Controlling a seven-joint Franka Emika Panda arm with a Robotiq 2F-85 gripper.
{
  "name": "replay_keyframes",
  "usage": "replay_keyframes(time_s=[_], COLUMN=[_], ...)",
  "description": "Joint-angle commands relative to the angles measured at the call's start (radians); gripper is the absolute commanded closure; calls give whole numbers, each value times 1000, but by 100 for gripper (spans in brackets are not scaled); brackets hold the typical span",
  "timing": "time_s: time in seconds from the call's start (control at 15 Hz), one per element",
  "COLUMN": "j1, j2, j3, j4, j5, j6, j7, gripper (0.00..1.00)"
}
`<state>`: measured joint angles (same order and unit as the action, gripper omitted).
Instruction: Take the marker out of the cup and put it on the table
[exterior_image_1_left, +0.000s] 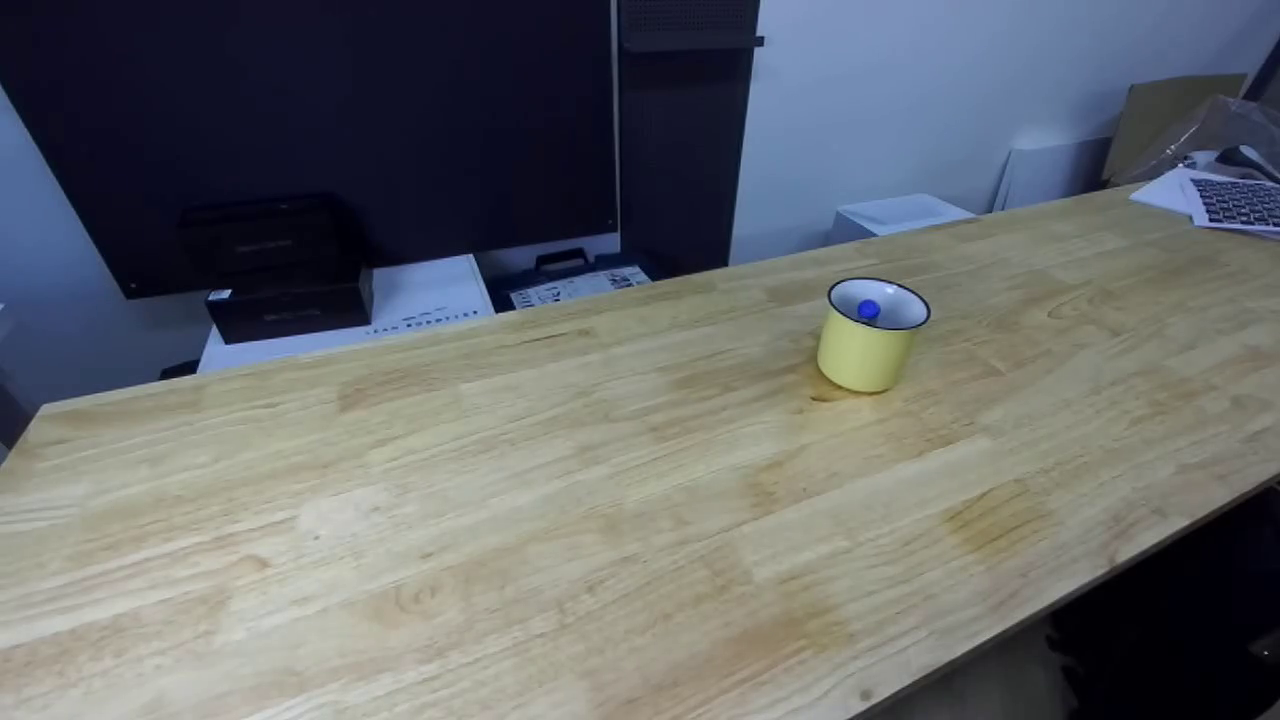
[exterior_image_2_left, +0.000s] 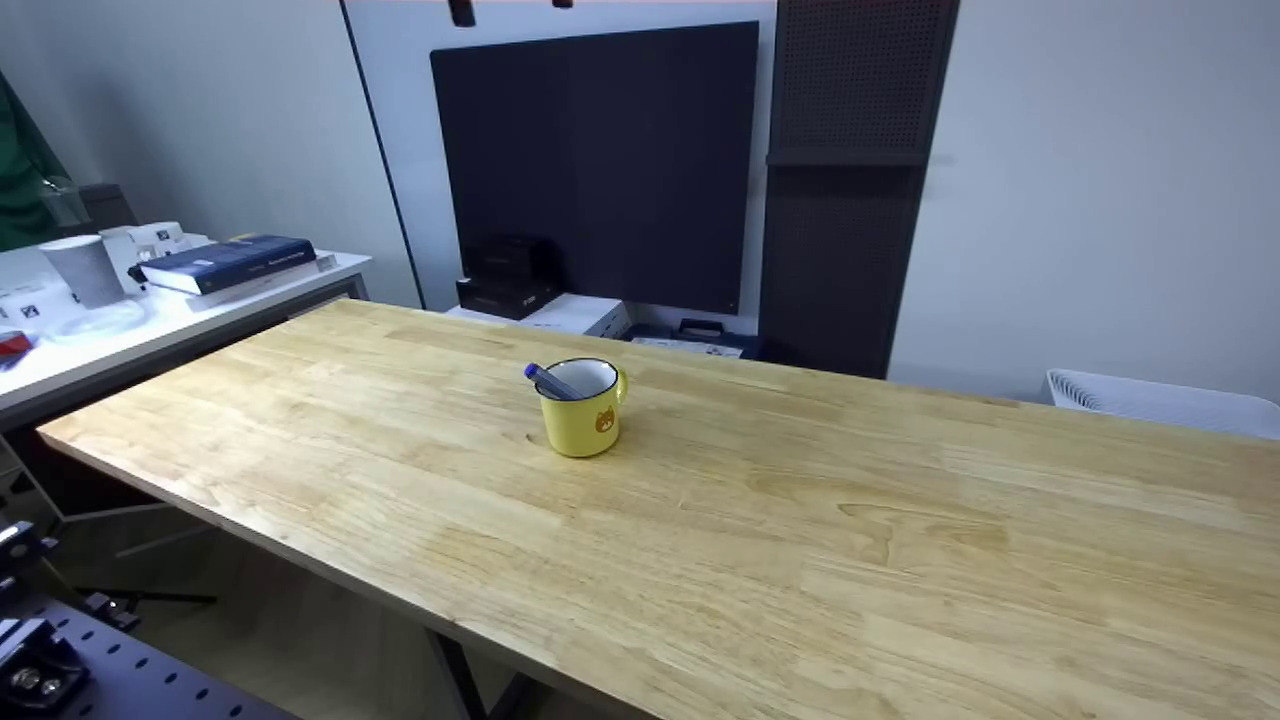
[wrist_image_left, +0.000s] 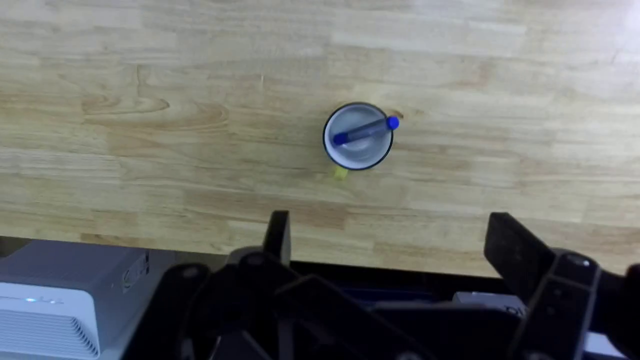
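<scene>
Marker (wrist_image_left: 366, 131), slim and grey-blue with bright blue ends, leans in the yellow cup (exterior_image_2_left: 578, 430), poking out toward two o'clock in the wrist view; the gripper (wrist_image_left: 388, 230) is spread wide.

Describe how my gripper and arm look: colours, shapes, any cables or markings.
The gripper is black: two jointed fingers with rounded knuckles, ending in flat, angular pads. Small pale glints show on the knuckles. The wrist view is too dark and blurred there to make out any marking or cable. The arm itself shows in no view.
</scene>
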<state>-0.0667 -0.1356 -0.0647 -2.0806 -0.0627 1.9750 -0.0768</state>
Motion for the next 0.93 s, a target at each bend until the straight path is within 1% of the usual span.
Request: replay_keyframes(time_s=[0.0, 0.13, 0.33, 0.4, 0.53, 0.67, 0.87], j1=[-18, -19, -2, 8, 20, 24, 30], j2=[167, 238, 328, 360, 404, 430, 462], j3=[-19, -18, -17, -14, 2, 17, 12], j4=[114, 132, 140, 143, 147, 146, 143], j5=[29, -2, -23, -16, 42, 97, 117], j6=[137, 259, 441, 472, 449, 384, 312], j7=[80, 140, 214, 229, 223, 214, 227], gripper=[0, 0, 0, 0, 0, 0, 0])
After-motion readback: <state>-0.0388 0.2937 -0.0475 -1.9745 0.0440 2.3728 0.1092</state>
